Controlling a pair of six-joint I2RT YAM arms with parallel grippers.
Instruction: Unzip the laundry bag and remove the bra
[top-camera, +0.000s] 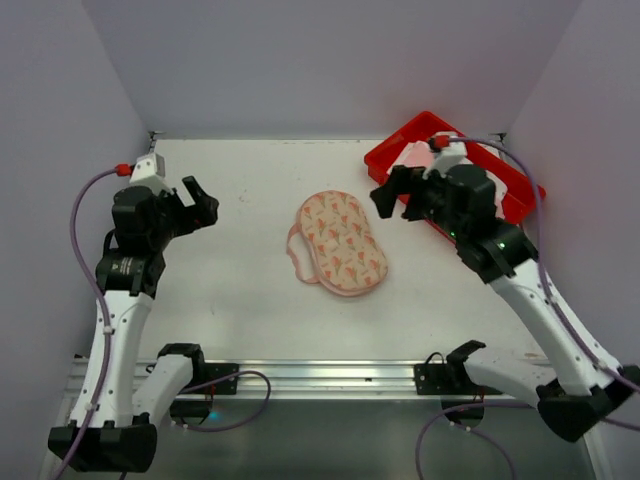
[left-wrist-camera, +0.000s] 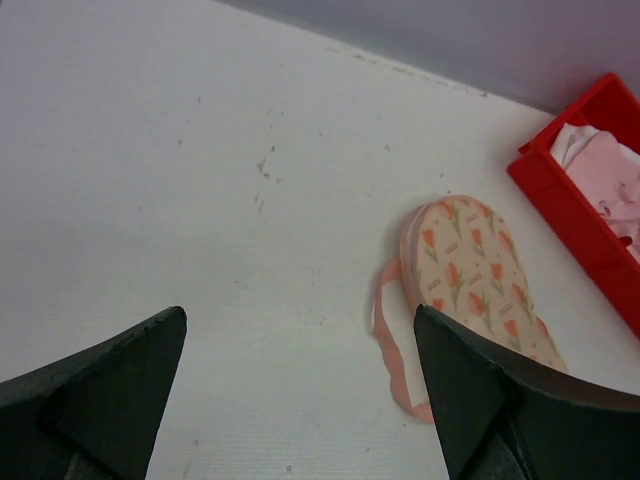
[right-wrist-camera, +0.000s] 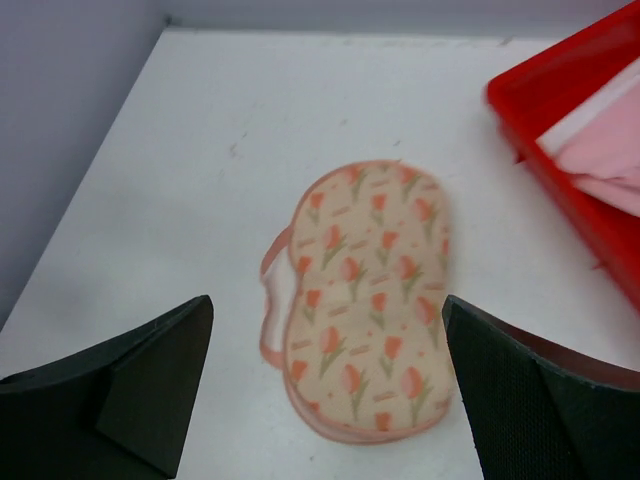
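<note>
Laundry bag (top-camera: 343, 243) lies between left fingers (top-camera: 203, 210) and right fingers (top-camera: 384, 197), both spread wide.

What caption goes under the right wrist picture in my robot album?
Open right pincer looks down at the flowery laundry bag on the table, pink bra lying in the red tray.

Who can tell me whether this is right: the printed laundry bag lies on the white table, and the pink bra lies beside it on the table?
Not quite. The laundry bag does lie on the white table, but the bra lies in the red tray, not beside the bag on the table. The right wrist view shows it.
</note>
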